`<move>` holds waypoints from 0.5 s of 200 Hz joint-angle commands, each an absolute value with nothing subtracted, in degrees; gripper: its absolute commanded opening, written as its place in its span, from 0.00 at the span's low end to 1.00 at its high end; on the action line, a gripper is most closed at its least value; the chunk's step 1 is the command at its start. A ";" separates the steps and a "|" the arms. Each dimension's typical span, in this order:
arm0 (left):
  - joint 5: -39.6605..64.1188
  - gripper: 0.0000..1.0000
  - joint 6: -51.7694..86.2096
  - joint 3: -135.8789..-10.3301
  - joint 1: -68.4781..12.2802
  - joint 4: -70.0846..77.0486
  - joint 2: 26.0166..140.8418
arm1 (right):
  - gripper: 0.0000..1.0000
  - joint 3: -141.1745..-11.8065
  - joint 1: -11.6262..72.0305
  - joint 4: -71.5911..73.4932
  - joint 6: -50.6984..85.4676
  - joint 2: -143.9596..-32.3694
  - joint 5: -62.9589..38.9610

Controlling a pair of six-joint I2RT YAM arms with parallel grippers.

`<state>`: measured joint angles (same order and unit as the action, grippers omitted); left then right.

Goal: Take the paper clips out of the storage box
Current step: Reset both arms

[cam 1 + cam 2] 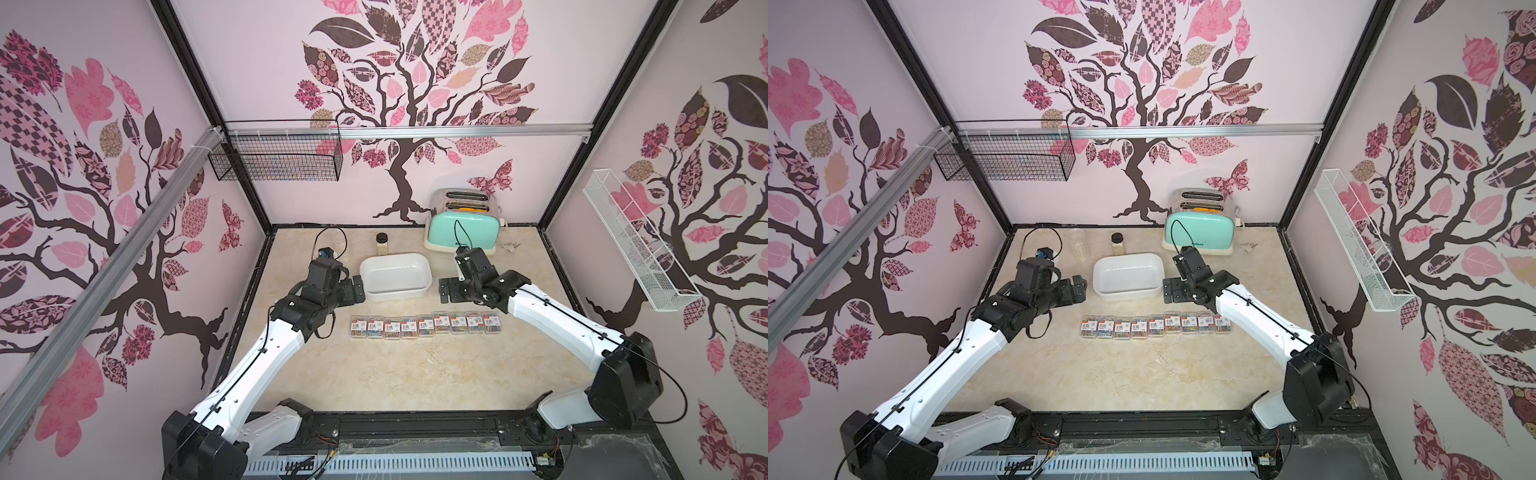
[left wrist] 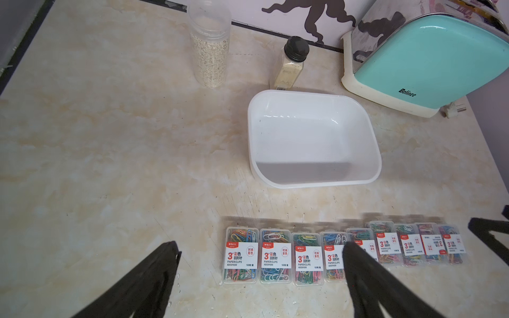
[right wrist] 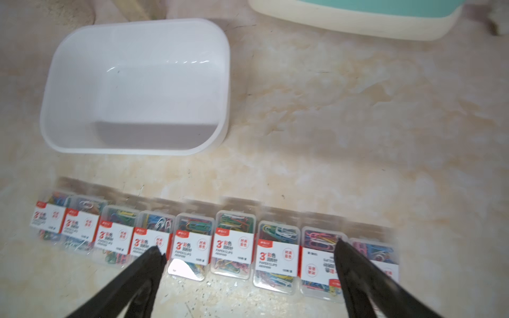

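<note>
Clips lie rowed clear of the box, its ends just beside your spread-wide left gripper and right gripper.

The storage box is showing plain glossy white, inside and out. The paper clips are glinting in clear cases, each wearing a white label with red print, the clips inside mixing red, blue, green, yellow, pink and white. The table is showing cream with beige marble veining. The toaster is glowing mint green over a cream base, chrome on top. The walls are carrying pale pink with dark brown trees and patterned pink leaves. The left arm and right arm are showing white shells with black joints. The left gripper and right gripper are reading solid black.
</note>
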<state>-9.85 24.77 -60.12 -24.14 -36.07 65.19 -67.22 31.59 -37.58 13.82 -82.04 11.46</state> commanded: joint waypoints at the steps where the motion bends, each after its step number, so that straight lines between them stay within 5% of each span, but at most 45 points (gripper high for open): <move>1: -11.94 0.98 22.02 -62.48 -23.93 -34.79 66.59 | 0.99 -68.21 31.58 -37.13 12.11 -78.05 21.77; 100: -10.83 0.98 18.55 -53.71 -15.26 -18.96 66.03 | 0.99 -58.38 10.74 -18.82 18.27 -76.79 12.99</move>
